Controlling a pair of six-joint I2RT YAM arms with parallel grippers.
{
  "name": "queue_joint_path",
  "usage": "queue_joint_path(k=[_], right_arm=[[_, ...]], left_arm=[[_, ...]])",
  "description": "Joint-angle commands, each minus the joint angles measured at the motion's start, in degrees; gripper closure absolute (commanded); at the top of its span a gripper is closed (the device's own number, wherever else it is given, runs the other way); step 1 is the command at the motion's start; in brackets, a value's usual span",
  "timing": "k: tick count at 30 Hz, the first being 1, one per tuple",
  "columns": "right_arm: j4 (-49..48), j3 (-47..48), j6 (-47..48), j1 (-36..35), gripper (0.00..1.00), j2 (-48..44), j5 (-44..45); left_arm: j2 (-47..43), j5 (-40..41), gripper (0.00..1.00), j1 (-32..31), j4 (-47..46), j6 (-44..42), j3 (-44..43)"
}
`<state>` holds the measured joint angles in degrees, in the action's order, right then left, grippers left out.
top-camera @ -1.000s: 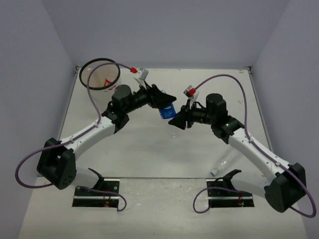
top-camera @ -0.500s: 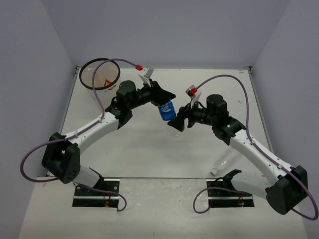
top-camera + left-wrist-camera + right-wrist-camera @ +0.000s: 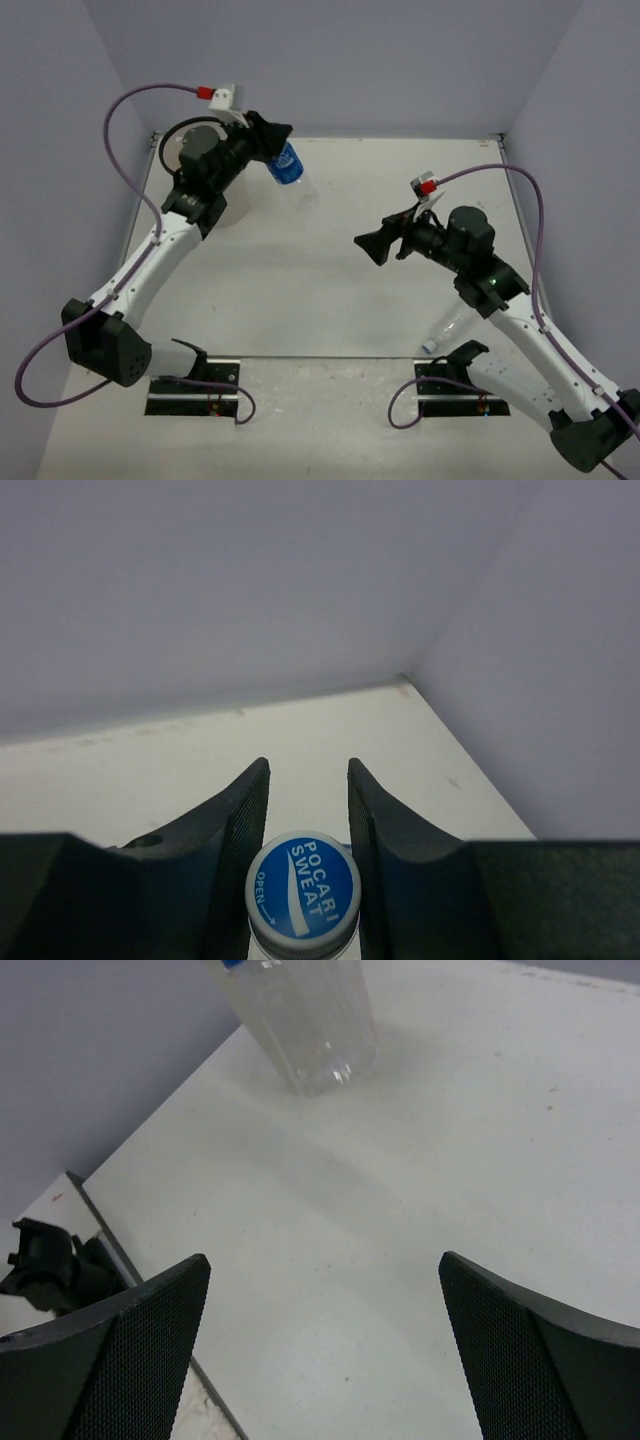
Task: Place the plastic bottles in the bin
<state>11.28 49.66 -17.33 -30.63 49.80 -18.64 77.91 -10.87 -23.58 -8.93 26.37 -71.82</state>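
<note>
My left gripper (image 3: pixel 278 136) is shut on the neck of the clear blue-labelled bottle (image 3: pixel 287 165), held tilted just right of the bin (image 3: pixel 232 208), a translucent white bucket partly hidden behind the left arm. In the left wrist view the bottle's blue cap (image 3: pixel 303 890) sits between the fingers of the left gripper (image 3: pixel 308 770). My right gripper (image 3: pixel 366 245) is open and empty above the table's middle. In the right wrist view, where the right gripper (image 3: pixel 322 1260) frames bare table, the bottle's clear lower part (image 3: pixel 310 1025) shows. A plain clear bottle (image 3: pixel 445 328) lies under the right arm. The other bottles are out of view.
Purple walls close the table at the back and both sides. Both arm bases (image 3: pixel 195 385) stand at the near edge. A purple cable (image 3: pixel 130 110) loops over the left arm.
</note>
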Motion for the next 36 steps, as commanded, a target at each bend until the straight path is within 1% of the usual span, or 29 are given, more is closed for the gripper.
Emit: queue_joint_path(k=[1,3,4,6,7,9,11,14,18,23,27,28,29,30,32,33,35,36], right_arm=[[1.24,-2.29,-0.75,-0.04,0.01,-3.55,8.48],[2.47,-2.8,-0.77,-0.04,0.01,-4.25,10.24],[2.58,-3.02,-1.25,-0.04,0.01,-4.34,11.05],[2.71,-3.46,-1.85,-0.04,0.01,-4.54,12.87],[2.96,-3.87,-2.29,-0.04,0.01,-4.64,14.7],[3.43,-4.28,-2.97,-0.01,0.01,-5.01,16.27],[4.14,-4.54,-3.23,-0.04,0.01,-5.21,17.65],[4.8,-5.49,-3.98,-0.04,0.01,-5.73,20.07],[5.65,-6.59,-5.05,-0.01,0.01,-6.19,24.16],[6.91,-7.33,-5.95,0.05,0.01,-7.21,26.83],[7.48,-8.33,-6.53,0.03,0.01,-8.02,27.78],[7.65,-8.54,-6.96,-0.02,0.01,-8.18,28.05],[7.74,-8.99,-7.51,0.0,0.01,-8.53,28.28],[7.8,-9.53,-8.09,0.05,0.01,-8.96,28.5],[7.71,-11.07,-9.21,-0.04,0.01,-10.16,28.84],[7.79,-11.42,-9.38,0.04,0.01,-10.16,29.09],[7.95,-12.12,-9.8,0.05,0.01,-11.1,29.28],[8.12,-12.21,-10.06,0.05,0.01,-11.29,29.28]], left_arm=[[-5.03,21.29,1.0,3.51,-3.56,-9.64,-6.67],[-5.05,31.46,1.0,4.3,-7.8,-15.28,-7.01],[-3.87,36.46,1.0,4.88,-8.49,-16.36,-8.47],[-1.1,40.37,1.0,7.14,-6.99,-17.17,-11.94],[0.31,40.41,1.0,9.71,-5.71,-16.34,-13.59],[3.71,40.99,1.0,12.24,-4.75,-15.56,-15.66],[5.24,42.35,1.0,14.59,-6.63,-15.59,-15.41],[7.3,42.23,1.0,17.01,-7.24,-15.98,-15.28],[9.02,43.61,1.0,19.15,-5.89,-14.37,-14.03],[10.2,44.49,0.99,20.28,-6.76,-11.59,-7.14],[14.12,42.76,0.93,21.76,-3.61,-8.26,-6.2],[15.05,42.44,0.91,21.87,-2.63,-7.93,-6.69],[15.93,42.22,0.82,21.94,-1.06,-7.64,-7.33],[16.78,42.06,0.71,22.0,0.7,-7.37,-8.05],[17.98,41.01,0.41,22.0,1.9,-7.04,-9.13],[18.15,40.33,0.34,22.0,2.25,-7.04,-9.22],[18.24,38.0,0.33,22.0,2.51,-7.48,-9.3],[18.01,37.55,0.31,22.0,2.83,-7.4,-9.31]])
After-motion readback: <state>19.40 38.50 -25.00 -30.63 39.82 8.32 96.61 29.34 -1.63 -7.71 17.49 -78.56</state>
